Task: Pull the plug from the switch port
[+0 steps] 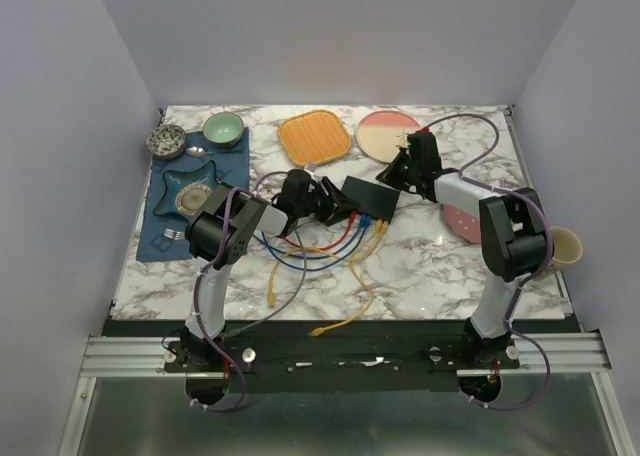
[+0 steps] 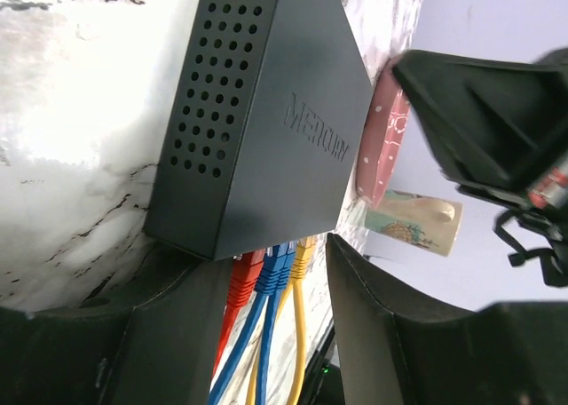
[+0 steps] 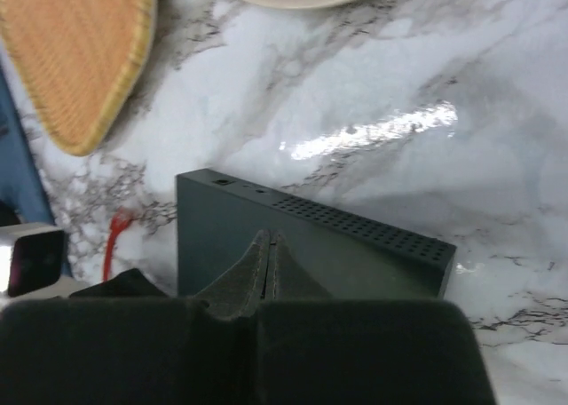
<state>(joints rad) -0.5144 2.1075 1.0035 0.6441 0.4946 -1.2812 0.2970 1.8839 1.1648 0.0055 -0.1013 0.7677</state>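
Observation:
The switch (image 1: 370, 198) is a flat dark box in the middle of the table, marked MERCURY in the left wrist view (image 2: 266, 130). A red plug (image 2: 246, 276), two blue plugs (image 2: 277, 263) and two yellow plugs (image 2: 304, 250) sit in its near edge. My left gripper (image 2: 275, 276) is open, with one finger on each side of this row of plugs; the left finger is close beside the red plug. My right gripper (image 3: 269, 241) is shut and empty, its tips resting on or just above the switch's top (image 3: 355, 254) at the far right corner (image 1: 405, 171).
An orange square plate (image 1: 314, 137) and a pink-and-cream round plate (image 1: 388, 134) lie behind the switch. A pink dotted plate (image 1: 462, 221) and a cup (image 1: 562, 244) are at the right. A blue cloth (image 1: 195, 191) with dishes is at the left. Loose cables (image 1: 355, 286) trail forward.

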